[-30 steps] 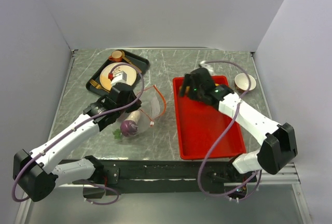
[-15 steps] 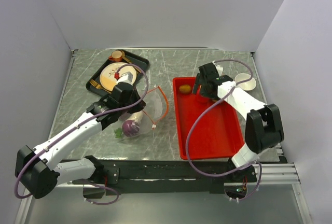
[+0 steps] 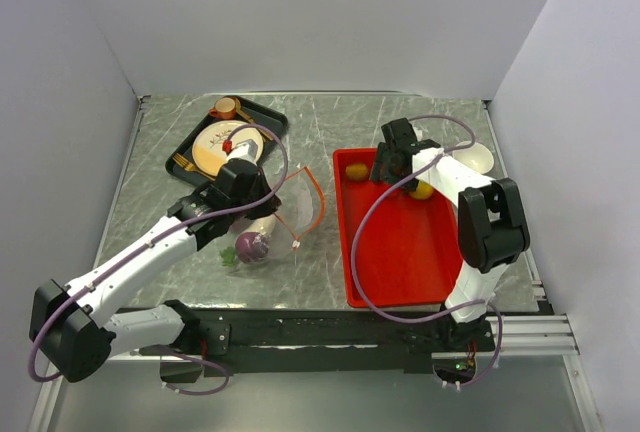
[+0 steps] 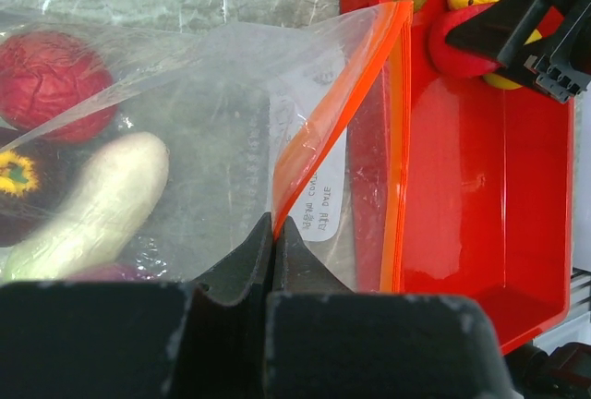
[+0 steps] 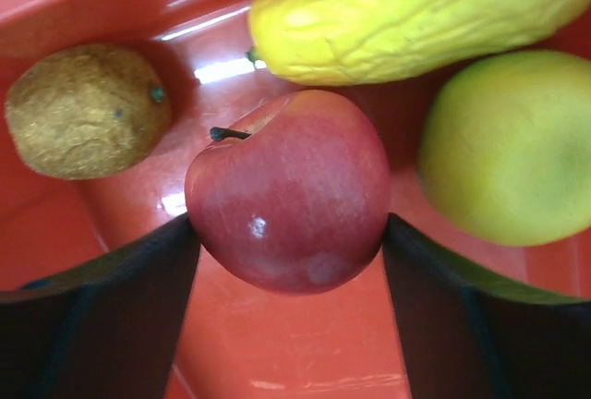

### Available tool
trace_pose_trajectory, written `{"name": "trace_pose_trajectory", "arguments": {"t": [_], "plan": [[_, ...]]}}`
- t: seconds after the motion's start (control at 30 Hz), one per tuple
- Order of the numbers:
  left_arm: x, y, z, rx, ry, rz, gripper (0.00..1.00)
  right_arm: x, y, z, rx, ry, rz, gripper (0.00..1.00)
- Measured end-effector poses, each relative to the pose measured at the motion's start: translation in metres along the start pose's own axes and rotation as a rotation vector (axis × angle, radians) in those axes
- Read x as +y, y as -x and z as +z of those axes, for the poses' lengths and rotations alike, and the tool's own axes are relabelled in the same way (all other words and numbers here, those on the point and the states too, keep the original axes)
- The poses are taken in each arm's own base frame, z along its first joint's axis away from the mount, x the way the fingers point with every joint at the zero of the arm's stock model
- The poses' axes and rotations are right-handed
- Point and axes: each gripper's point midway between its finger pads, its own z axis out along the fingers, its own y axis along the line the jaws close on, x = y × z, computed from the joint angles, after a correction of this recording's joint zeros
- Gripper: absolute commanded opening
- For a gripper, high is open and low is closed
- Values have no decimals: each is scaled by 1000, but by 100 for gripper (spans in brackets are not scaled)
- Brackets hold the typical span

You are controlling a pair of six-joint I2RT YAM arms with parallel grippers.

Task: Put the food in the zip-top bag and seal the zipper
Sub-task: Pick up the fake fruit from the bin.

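My left gripper (image 3: pixel 264 200) (image 4: pixel 275 225) is shut on the orange-red zipper strip (image 4: pixel 319 131) of the clear zip-top bag (image 3: pixel 292 204) (image 4: pixel 194 113) and holds its mouth open toward the red tray (image 3: pixel 400 252). The bag lies over a red wrinkled piece (image 4: pixel 51 80), a white piece (image 4: pixel 92 205) (image 3: pixel 258 224) and a purple one (image 3: pixel 250 246). My right gripper (image 3: pixel 397 177) (image 5: pixel 288 223) is at the tray's far end, both fingers pressed against a red apple (image 5: pixel 286 191) (image 4: pixel 462 43). A yellow piece (image 5: pixel 416 11), a yellow-green fruit (image 5: pixel 508 150) and a brown fruit (image 5: pixel 88 108) (image 3: pixel 356 171) lie around it.
A black tray (image 3: pixel 260 117) at the far left holds a patterned white-and-orange plate (image 3: pixel 222 142) and an orange cup (image 3: pixel 225 107). A white bowl (image 3: pixel 478 159) stands right of the red tray. Grey walls close in the table on three sides.
My left gripper still holds the bag's mouth open toward the red tray. My right arm has folded back to the tray's far end, and its gripper now sits around the apple.
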Motion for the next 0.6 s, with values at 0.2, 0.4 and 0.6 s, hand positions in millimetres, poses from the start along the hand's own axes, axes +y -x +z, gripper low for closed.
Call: {"name": "trace_pose_trajectory", "arguments": {"t": [0.2,0.4,0.6], "plan": [[2,-3,3,10,10,3,1,3,-1,-2,-8,26,1,41],[5,-6,7,23,23,13,1,4,-12,-28,-17,105,27,36],[5,-7,9,27,26,15,1,19,-19,-78,-57,284,66,37]]}}
